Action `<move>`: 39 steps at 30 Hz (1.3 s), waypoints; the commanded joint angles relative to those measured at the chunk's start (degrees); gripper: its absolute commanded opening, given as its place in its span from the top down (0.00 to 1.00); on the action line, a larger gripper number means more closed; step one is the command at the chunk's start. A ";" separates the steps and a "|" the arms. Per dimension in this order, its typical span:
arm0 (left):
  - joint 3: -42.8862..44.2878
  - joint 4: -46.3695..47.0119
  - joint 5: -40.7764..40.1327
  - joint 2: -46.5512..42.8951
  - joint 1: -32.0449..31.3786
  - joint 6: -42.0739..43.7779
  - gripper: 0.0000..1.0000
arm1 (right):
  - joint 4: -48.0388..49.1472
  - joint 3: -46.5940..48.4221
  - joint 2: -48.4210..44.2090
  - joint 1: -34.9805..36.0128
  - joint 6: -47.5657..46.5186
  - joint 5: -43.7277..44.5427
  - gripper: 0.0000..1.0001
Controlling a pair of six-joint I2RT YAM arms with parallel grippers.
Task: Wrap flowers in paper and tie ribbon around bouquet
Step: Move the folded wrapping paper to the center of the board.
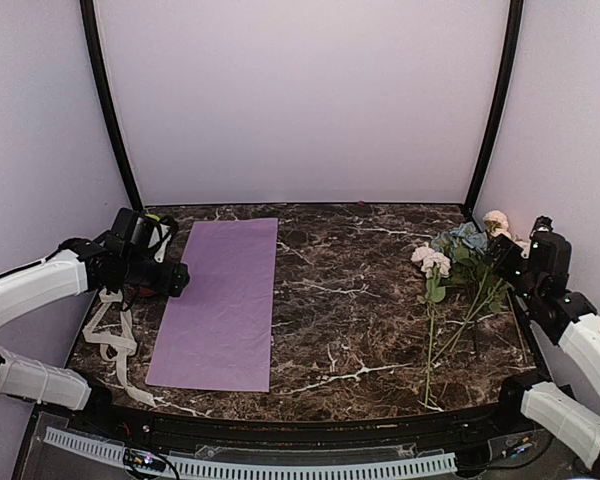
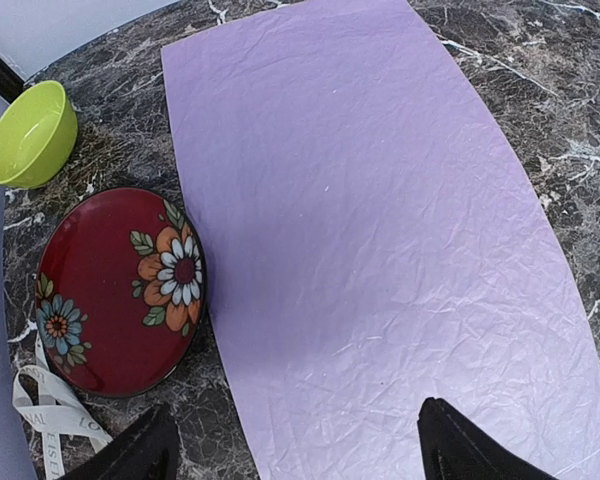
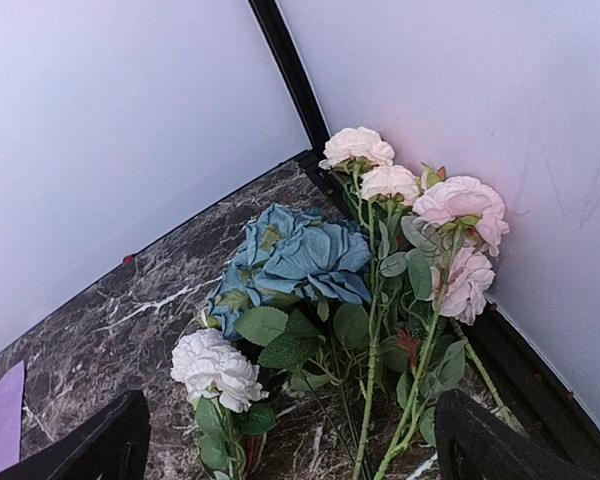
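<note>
The dark marble bench (image 1: 360, 300) carried everything, with the task's things lying apart and nothing yet wrapped or tied. The purple paper (image 1: 220, 305) lay flat on the left half, its long side running near to far and slightly creased. The flowers (image 1: 460, 265) lay loose well apart from it on the right, stems pointing near and heads crowded into the far right corner against the wall. The cream ribbon (image 1: 110, 340) sat in slack loops at the left edge of the bench, left of the paper. The left gripper (image 2: 298, 445) hovered over the paper's left part, jaws spread wide and holding nothing; the right gripper (image 3: 290, 440) faced the flower heads, fully spread and equally empty. A red flowered plate (image 2: 120, 290) stood just beside the paper's left edge, with a small green bowl (image 2: 30, 135) beyond it. The likeliest trouble was a partial pick: the thin stems were not bundled, so a pinch could catch only some and drop or scatter the rest on the way across. The thin sheet could also slide or crumple under a grab, and the plate so close to its edge could be knocked.
</note>
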 commanded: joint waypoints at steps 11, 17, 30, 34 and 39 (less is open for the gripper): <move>0.51 -2.02 7.58 -1.85 1.04 -11.84 0.20 | 22.20 -8.33 -7.81 -0.20 8.85 -19.18 0.04; -2.61 -2.11 5.84 2.40 1.77 -22.47 0.23 | 17.26 2.26 11.16 4.84 10.37 -35.39 0.25; -10.94 0.54 10.89 5.37 11.08 -29.18 0.16 | -3.10 36.90 59.31 40.00 6.08 -25.13 0.32; -14.14 3.24 9.37 4.77 12.96 -30.13 0.15 | -2.39 46.92 69.18 43.92 7.80 -27.53 0.31; -17.28 7.56 13.76 8.01 14.03 -32.32 0.15 | -4.83 56.02 81.04 46.72 9.61 -27.47 0.30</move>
